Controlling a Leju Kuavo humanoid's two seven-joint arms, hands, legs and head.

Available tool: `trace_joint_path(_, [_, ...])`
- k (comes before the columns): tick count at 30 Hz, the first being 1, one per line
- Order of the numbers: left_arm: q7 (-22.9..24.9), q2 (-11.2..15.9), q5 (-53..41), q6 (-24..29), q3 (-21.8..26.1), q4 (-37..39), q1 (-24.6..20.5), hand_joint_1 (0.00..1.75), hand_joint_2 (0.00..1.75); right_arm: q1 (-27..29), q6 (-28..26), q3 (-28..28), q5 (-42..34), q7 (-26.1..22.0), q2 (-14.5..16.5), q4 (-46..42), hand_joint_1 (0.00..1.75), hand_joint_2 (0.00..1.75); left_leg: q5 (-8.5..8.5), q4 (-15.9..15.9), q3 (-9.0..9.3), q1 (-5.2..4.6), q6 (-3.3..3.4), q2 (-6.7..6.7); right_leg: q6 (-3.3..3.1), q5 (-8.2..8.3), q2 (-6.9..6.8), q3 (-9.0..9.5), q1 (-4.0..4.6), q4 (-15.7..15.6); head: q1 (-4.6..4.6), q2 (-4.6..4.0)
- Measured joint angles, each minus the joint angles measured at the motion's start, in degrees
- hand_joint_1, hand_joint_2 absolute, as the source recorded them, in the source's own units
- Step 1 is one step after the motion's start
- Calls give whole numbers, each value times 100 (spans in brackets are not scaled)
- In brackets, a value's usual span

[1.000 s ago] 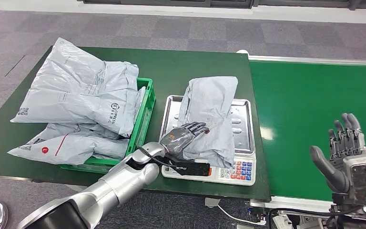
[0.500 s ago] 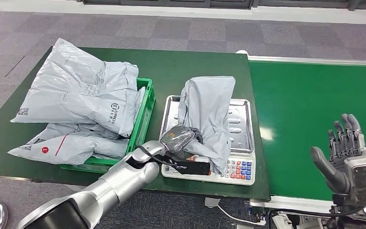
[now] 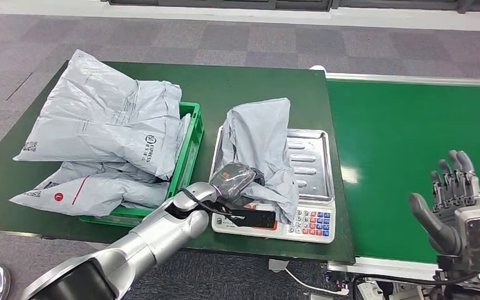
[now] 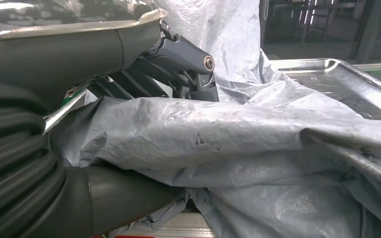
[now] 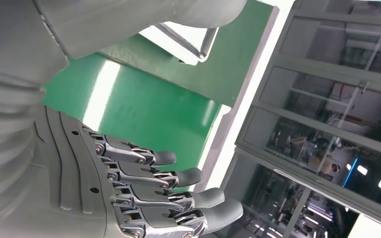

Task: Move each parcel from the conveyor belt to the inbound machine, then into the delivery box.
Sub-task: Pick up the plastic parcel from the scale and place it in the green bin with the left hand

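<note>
A crumpled grey parcel [image 3: 262, 147] lies on the steel pan of the inbound machine [image 3: 314, 164], a weighing scale with a keypad at its front. My left hand [image 3: 234, 177] grips the parcel's near left edge and has it bunched up on the pan. In the left wrist view the grey plastic [image 4: 238, 144] is pinched between thumb [image 4: 124, 193] and dark fingers [image 4: 178, 64]. My right hand [image 3: 453, 203] hovers open, palm sideways, over the near part of the green conveyor belt [image 3: 406, 150], holding nothing.
Several grey parcels [image 3: 100, 125] are heaped in and over the delivery box on the dark green table [image 3: 237, 87]. The belt runs along the table's right side. Grey carpet lies beyond the table.
My left hand has closed on the parcel and pulled it left, so it stands bunched over the pan's left half. The right hand has stayed in place.
</note>
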Motion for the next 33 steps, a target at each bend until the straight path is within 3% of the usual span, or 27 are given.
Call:
trace_joint_path(11, [16,-15,-92,5,67,-182,-109,175,175,90,-52,32,-44,15,-29,0,0,175,1,0,-1,0,0,0,0,0,-1,-1,0,0,0,0])
trace_joint_path(33, [54,53,-48,-343,98,-1557,-104,175,175,86,300,-3,193,185,83,-96,0,175,1,0,-7,0,0,-1,0,0,-2,-5,0,0,0,0])
